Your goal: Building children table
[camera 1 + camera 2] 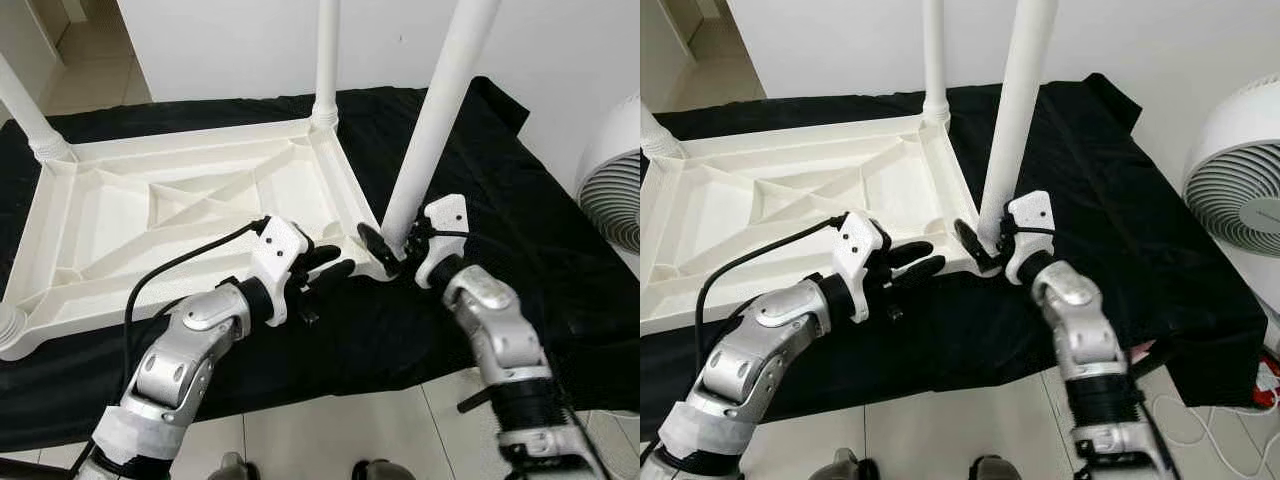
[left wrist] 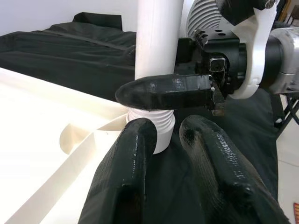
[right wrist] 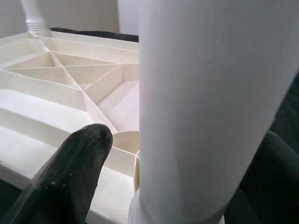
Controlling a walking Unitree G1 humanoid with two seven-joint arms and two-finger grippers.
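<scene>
From the left eye, a white plastic tabletop lies upside down on a black cloth, ribs facing up, with a leg already standing at its far right corner and another leg at the far left. The right claw is open around a third leg just above its base at the near right corner; the leg tilts slightly. The left claw hovers just beside that corner, fingers apart, holding nothing. A white fan stands at the far right. The left wrist view shows the leg's threaded collar seated at the corner socket. In the right wrist view, one black finger lies along each side of the leg. The leg looks light, stiff and smooth, so likely slippery; holding low near the collar should give the best turning control.
</scene>
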